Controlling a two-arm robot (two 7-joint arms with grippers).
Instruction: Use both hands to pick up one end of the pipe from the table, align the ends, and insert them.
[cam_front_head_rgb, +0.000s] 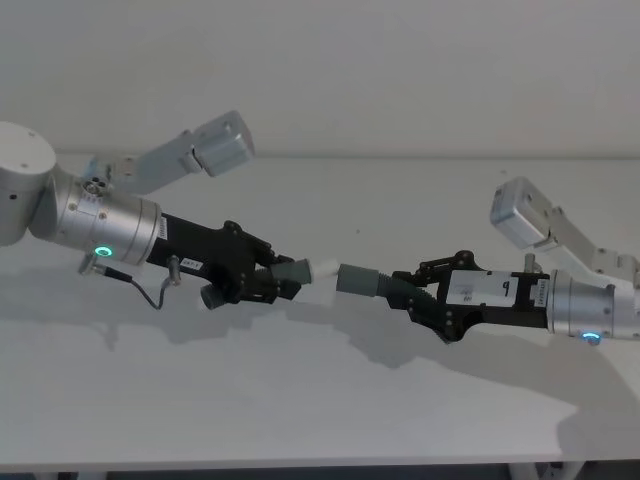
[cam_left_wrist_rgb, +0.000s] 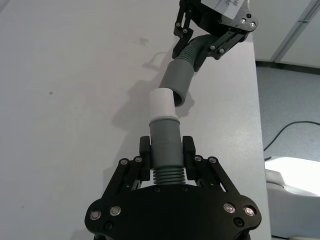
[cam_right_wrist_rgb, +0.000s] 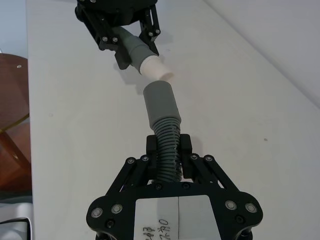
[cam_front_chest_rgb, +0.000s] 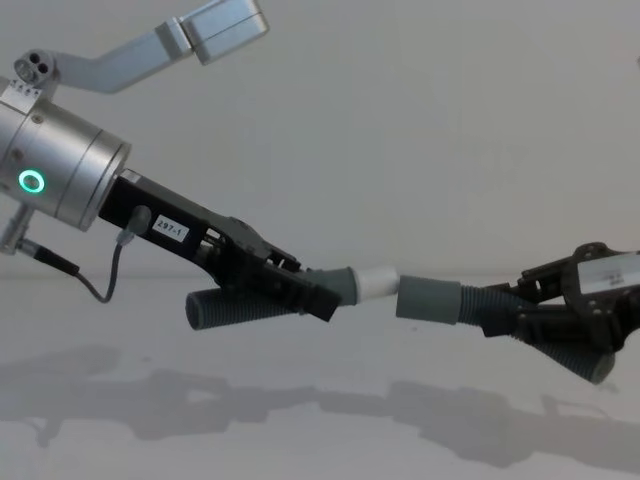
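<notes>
Alignment of the two pipe ends is the step in hand, judged from the pictures: both pieces are lifted off the table and face each other at mid-frame in the head view, not yet joined. The left gripper, entering from the left of that frame, has its fingers clamped on the left hose piece at the grey collar just behind the whitish tip; the ribbed remainder of this piece trails out below and behind the fingers in the chest view. The right gripper, entering from the right, is clamped on the ribbed body of the right hose piece, with the grey cuff projecting forward. In the chest view the tip and the cuff opening sit just beside each other, near the centre of the frame, with only a narrow gap between them or none; contact cannot be confirmed. The left wrist view shows the cuff angled across the tip's upper right corner, not coaxial; the right wrist view shows a similar offset, the tip lying above and slightly right of the cuff mouth. The next move appears to call for a small correction of angle and lateral offset until the axes coincide, then a straight push together. Risk noted: pushing while misaligned could catch the tip on the cuff rim and bend the flexible hose.
</notes>
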